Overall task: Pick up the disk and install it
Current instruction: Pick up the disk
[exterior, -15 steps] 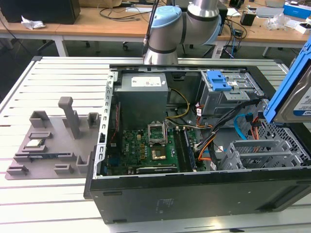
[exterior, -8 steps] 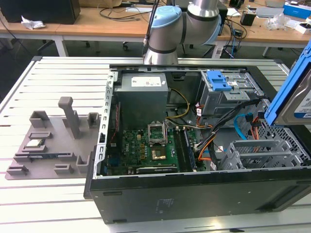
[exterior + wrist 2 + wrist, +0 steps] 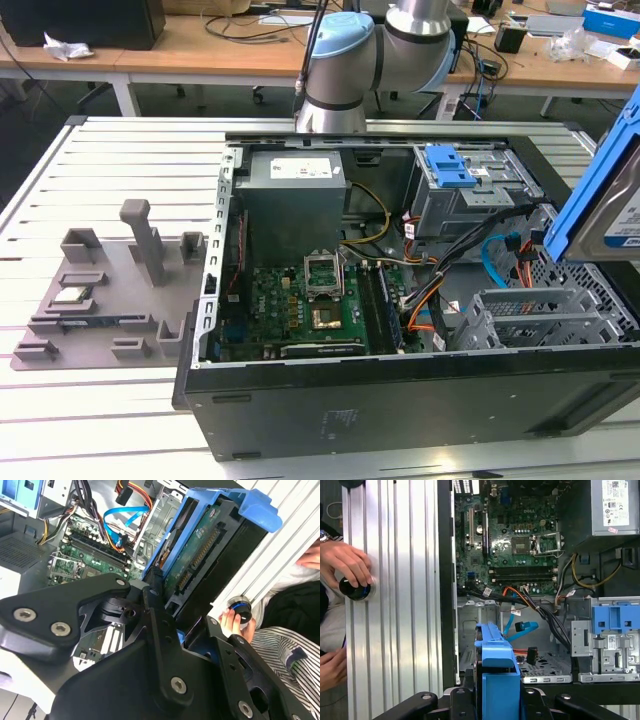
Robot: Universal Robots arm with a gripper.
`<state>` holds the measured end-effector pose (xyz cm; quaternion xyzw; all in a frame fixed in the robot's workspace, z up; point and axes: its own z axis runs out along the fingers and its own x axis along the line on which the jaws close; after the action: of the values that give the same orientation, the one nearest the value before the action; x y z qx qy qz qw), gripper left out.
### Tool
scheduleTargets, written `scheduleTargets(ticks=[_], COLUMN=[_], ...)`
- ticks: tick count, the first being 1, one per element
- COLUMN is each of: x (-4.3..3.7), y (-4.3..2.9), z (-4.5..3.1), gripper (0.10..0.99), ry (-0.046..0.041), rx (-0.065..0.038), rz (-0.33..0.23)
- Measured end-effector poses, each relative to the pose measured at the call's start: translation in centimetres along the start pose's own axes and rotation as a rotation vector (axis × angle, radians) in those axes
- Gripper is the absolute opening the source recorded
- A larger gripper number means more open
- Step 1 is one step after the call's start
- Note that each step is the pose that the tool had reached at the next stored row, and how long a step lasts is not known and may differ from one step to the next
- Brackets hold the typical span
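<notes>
Item count, present scene:

- Disk [image 3: 600,190]: one.
- Pincer [image 3: 497,698]: one, on one robot arm [image 3: 350,60].
- Open computer case [image 3: 400,400]: one.
- Motherboard [image 3: 290,300]: one.
- Power supply [image 3: 295,200]: one.
- Grey drive cage [image 3: 480,205]: one, with one blue latch [image 3: 450,165].
- Flat blue cable [image 3: 520,627]: one.
- Grey fixture plate [image 3: 100,320]: one.
- Small silver chip [image 3: 72,295]: one.
- Slatted table [image 3: 120,180]: one.
- Hands of a person: two, an upper hand [image 3: 347,562] and a lower hand [image 3: 332,667].
- Black knob [image 3: 355,589]: one.
</notes>
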<state>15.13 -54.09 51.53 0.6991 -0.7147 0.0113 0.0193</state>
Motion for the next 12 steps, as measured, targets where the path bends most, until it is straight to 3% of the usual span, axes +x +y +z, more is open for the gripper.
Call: scheduleTargets(ticks=[12], x=[-0.03], y=[-0.07], z=[0.67], gripper=[0.365], ry=[0.0021], rx=[0.0], rz=[0.0])
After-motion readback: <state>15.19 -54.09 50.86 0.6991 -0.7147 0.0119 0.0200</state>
